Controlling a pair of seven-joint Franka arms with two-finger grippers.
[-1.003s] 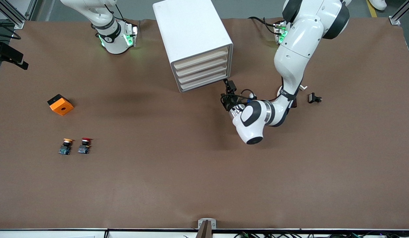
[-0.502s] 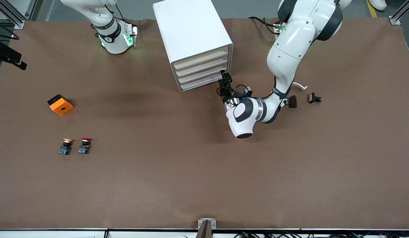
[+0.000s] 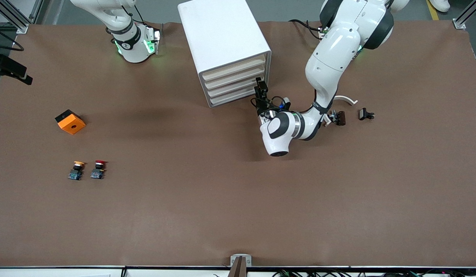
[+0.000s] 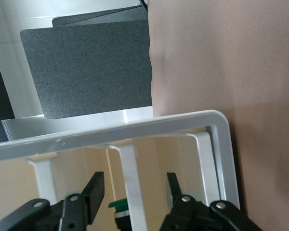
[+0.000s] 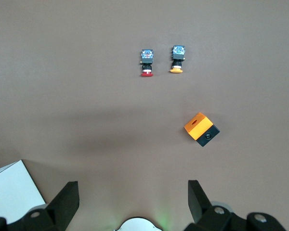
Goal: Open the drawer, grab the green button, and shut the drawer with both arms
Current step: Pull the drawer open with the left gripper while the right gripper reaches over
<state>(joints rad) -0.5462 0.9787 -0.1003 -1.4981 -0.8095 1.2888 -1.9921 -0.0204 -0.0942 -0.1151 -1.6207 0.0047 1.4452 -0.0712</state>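
The white cabinet (image 3: 222,34) stands at the table's back middle with all four cream drawers shut; the bottommost drawer (image 3: 230,99) is level with the others. My left gripper (image 3: 260,89) is at the drawer fronts' end toward the left arm. In the left wrist view the left gripper (image 4: 134,190) is open, its fingers straddling a white crossbar (image 4: 131,163) without touching it. A green-capped button (image 4: 116,206) with a black body shows between them, partly hidden by that bar. My right gripper (image 5: 132,202) is open and empty, waiting over bare table by the right arm's base.
An orange cube (image 3: 70,121) lies toward the right arm's end, with a yellow-capped button (image 3: 76,170) and a red-capped button (image 3: 98,169) nearer the front camera. Small black parts (image 3: 366,114) and a white curved piece (image 3: 345,99) lie by the left arm.
The left arm has swung toward the cabinet, bringing its gripper from the table in front of the drawers up against the drawer fronts. The right arm has not moved.
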